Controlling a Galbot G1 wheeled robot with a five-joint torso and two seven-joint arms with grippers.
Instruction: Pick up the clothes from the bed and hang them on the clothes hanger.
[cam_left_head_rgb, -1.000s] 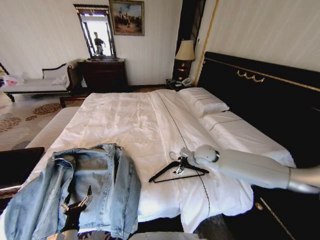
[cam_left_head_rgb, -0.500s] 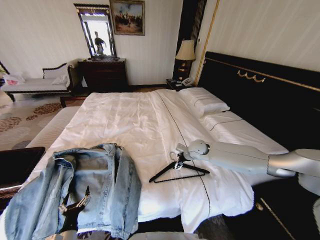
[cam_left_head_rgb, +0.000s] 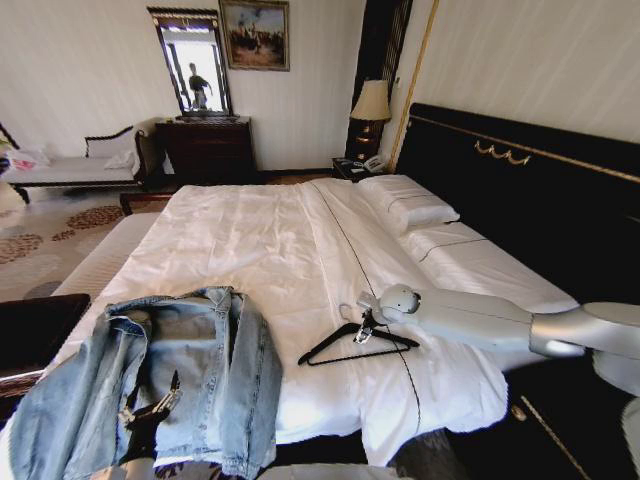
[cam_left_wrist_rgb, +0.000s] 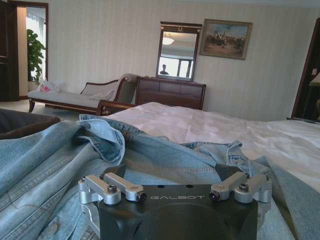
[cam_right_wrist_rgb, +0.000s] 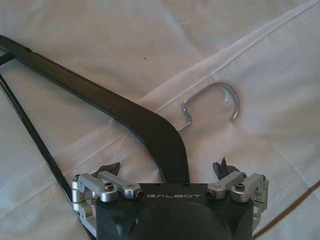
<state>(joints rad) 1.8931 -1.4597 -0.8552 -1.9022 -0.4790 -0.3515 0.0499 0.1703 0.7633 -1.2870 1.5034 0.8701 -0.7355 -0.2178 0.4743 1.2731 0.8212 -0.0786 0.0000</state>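
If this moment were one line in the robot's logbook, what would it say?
right gripper: open, astride clothes hanger neck | left gripper: on clothes | hanger flat on bed

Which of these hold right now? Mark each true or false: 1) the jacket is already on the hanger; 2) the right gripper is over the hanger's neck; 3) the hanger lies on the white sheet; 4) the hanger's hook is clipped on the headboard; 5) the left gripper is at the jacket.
1) False: the denim jacket lies apart from the hanger.
2) True: the right gripper has its fingers open either side of it.
3) True, on the bed.
4) False: the hook rests on the sheet.
5) True: the left gripper sits amid the denim.
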